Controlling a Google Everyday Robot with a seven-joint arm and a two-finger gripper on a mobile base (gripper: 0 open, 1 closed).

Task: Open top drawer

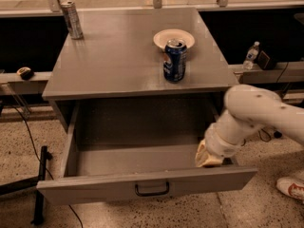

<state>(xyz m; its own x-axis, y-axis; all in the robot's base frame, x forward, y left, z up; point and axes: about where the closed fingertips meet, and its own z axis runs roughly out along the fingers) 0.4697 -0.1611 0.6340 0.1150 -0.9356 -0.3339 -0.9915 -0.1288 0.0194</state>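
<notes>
Holding my white arm [256, 113] bent in from the right, I am angling the forearm down and left into the pulled-out top drawer [142, 184]. My gripper [209, 156] is sitting low inside the drawer's near right corner, just behind the wide grey front and right of the black bar handle [152, 190]. Its pale tip is hiding how the jaws are standing, so I cannot tell whether they are apart or together. The drawer is jutting well out toward the near side, showing its deep grey box.

A blue can [174, 61] is standing upright on the grey surface [118, 56] above, with white print that I cannot read. A white bowl [174, 36] is sitting just behind it, and a silver can [72, 19] is standing at the far left corner, its label unreadable too.

A water bottle [251, 55] is resting on the ledge to the right, a shoe [290, 188] is showing on the floor at near right, and a black stand [40, 184] is leaning beside the drawer's left end.
</notes>
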